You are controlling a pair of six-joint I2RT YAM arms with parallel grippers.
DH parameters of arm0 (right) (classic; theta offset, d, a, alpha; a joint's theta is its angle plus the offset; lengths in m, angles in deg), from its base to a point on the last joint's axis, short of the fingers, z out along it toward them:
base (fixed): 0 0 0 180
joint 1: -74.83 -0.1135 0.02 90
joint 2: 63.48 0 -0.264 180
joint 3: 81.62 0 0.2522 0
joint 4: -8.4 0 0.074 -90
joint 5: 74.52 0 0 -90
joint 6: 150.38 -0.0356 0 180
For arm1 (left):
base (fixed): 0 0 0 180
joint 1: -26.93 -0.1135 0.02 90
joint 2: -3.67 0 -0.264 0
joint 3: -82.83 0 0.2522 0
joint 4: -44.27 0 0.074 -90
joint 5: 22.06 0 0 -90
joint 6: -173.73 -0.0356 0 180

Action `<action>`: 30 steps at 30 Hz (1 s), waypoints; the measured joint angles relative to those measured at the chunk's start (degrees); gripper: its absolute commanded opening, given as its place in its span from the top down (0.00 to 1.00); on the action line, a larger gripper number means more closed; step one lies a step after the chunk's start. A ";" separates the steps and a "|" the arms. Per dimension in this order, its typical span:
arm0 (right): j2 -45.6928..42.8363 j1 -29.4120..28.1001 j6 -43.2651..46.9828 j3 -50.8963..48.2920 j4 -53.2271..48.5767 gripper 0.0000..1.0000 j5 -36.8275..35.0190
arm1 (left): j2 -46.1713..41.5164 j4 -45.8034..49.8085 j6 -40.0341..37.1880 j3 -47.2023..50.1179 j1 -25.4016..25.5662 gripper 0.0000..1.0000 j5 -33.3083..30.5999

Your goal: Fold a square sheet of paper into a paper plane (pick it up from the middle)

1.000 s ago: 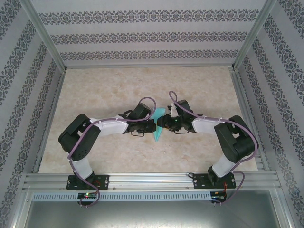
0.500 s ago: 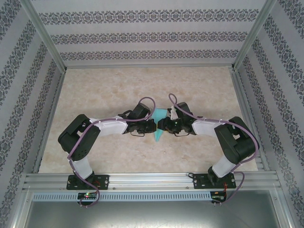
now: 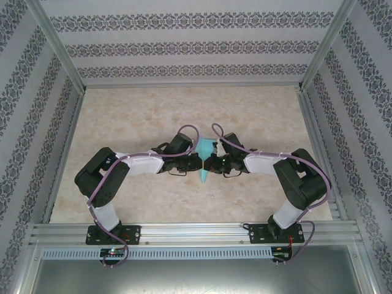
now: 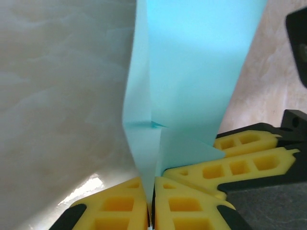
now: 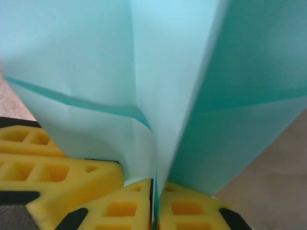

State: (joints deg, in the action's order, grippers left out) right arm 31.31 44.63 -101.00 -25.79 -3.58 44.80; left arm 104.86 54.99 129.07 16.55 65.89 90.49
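On either side of a part-folded teal paper plane (image 3: 203,174), two robot grippers pinch it low over the table (image 3: 141,110)
Left gripper (image 4: 153,188) sits on the plane's left and right gripper (image 5: 155,189) on its right, fingertips nearly meeting across it; each has its yellow jaws closed tight on the folded layers. From above, the plane's long axis runs away from the arm bases, pointed tip toward them, crosswise to both grippers. Neither arm is nearer, so a next crease likely needs one to let go first
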 measured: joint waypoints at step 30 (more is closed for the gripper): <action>8.72 -8.28 15.39 19.52 -30.18 0.82 -20.79 | -11.67 5.22 -3.08 6.14 -4.61 0.51 1.44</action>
State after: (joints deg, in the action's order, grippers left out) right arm 40.03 36.35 -85.62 -6.27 -33.77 24.01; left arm 93.19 60.21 125.99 22.69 61.28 91.93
